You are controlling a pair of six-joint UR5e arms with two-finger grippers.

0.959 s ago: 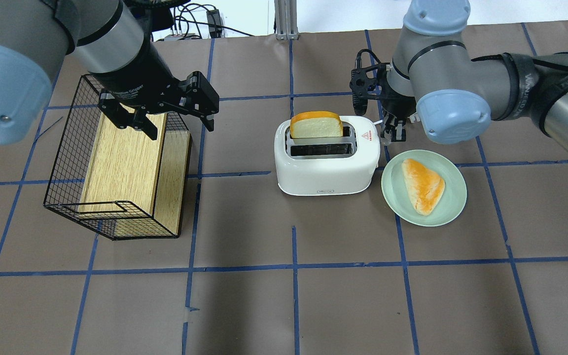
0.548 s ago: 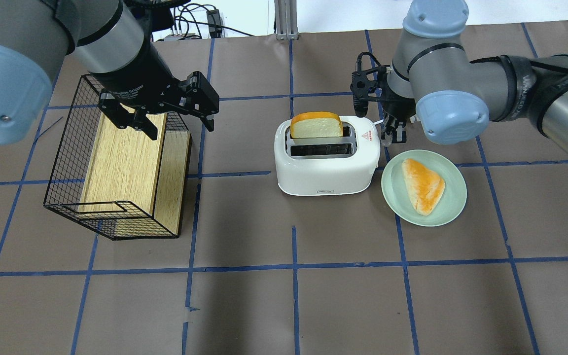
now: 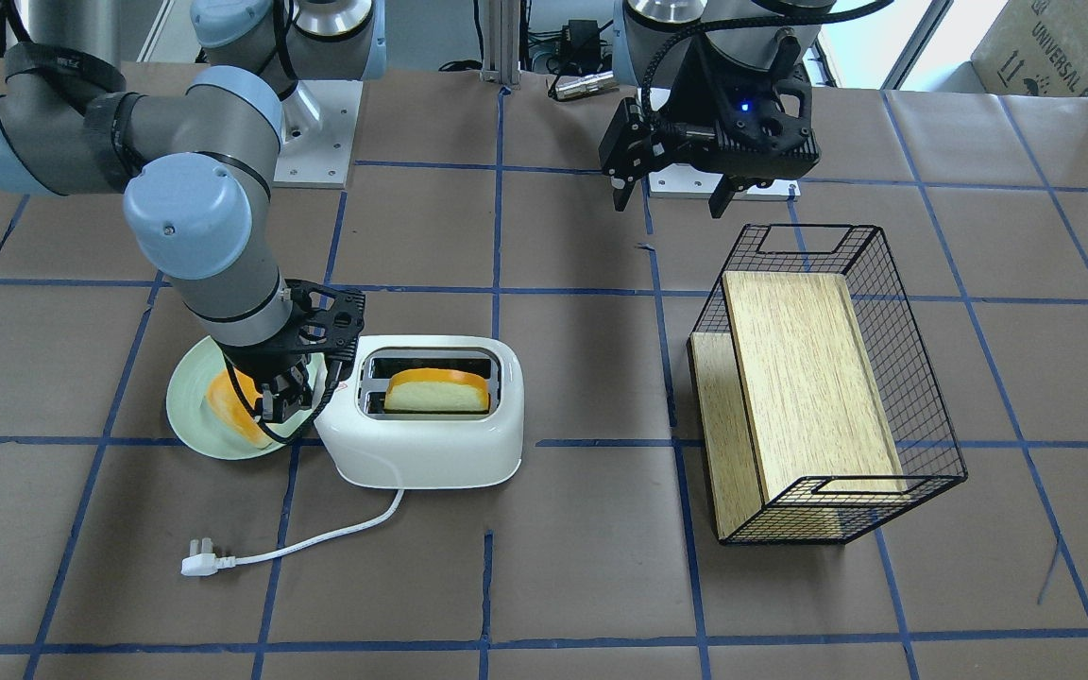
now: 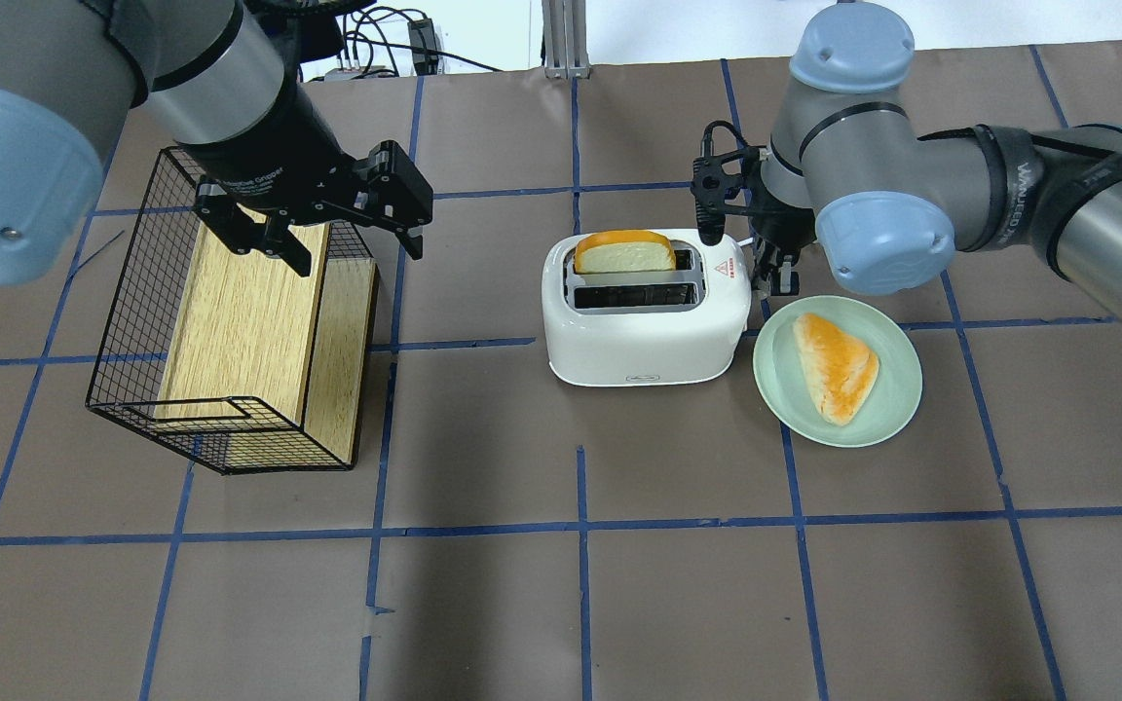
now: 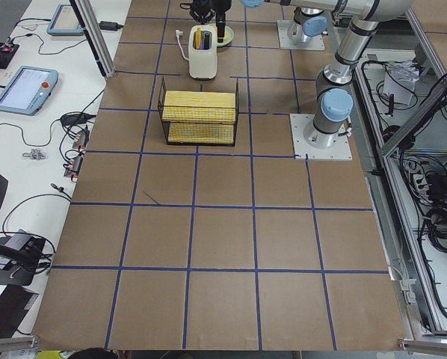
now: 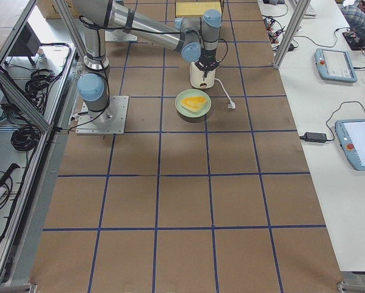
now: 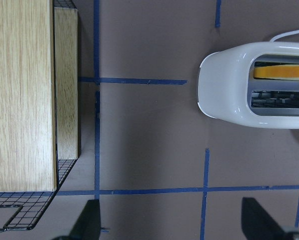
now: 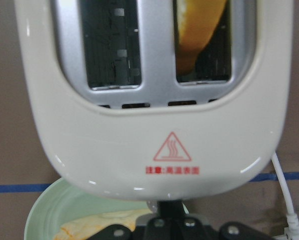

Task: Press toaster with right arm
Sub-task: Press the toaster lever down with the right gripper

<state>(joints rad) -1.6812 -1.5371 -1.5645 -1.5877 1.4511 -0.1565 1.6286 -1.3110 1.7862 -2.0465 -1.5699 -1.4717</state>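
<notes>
on toaster point(image 8: 114, 150), red warning triangle point(image 8: 172, 148)

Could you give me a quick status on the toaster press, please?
Right tool shut, at toaster lever end. Left tool open, near basket. Bread in slot. Plate beside, not blocking.

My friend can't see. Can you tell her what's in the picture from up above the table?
The right gripper reaches down at the end of a white toaster with a bread slice in its far slot, next to a green plate holding another piece of bread. The left gripper hangs open above a wire basket.
</notes>
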